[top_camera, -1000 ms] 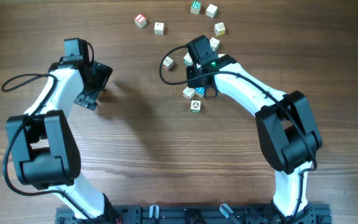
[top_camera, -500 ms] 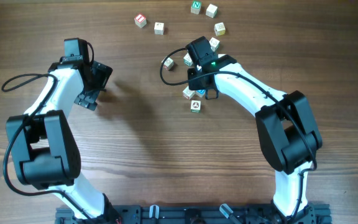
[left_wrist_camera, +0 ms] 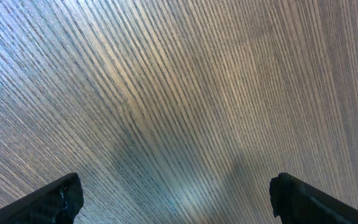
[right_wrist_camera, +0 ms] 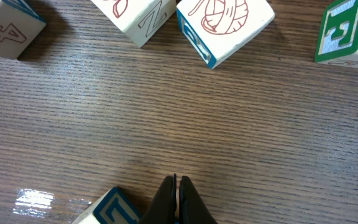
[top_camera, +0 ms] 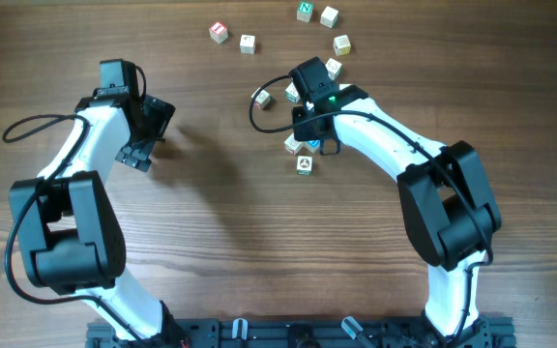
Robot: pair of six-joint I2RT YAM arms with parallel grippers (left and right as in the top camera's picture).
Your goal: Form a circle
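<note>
The lettered wooden cubes [top_camera: 248, 43] lie loose on the far middle of the worktop [top_camera: 259, 242], some in a rough arc and others bunched around the right arm. The right end effector [right_wrist_camera: 176, 186] is pressed together among them, with a blue-lettered cube [right_wrist_camera: 107, 208] just beside its tip. The left end effector [left_wrist_camera: 176, 196] is spread wide over bare wood, well apart from the cubes.

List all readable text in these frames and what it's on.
"N": green-topped cube, overhead view.
"4": blue-edged cube, right wrist view.
"Z", or a turned "N": neighbouring cube.
Cut off, unreadable: green-sided cube, blue-lettered cube.
Everything else: too small.
</note>
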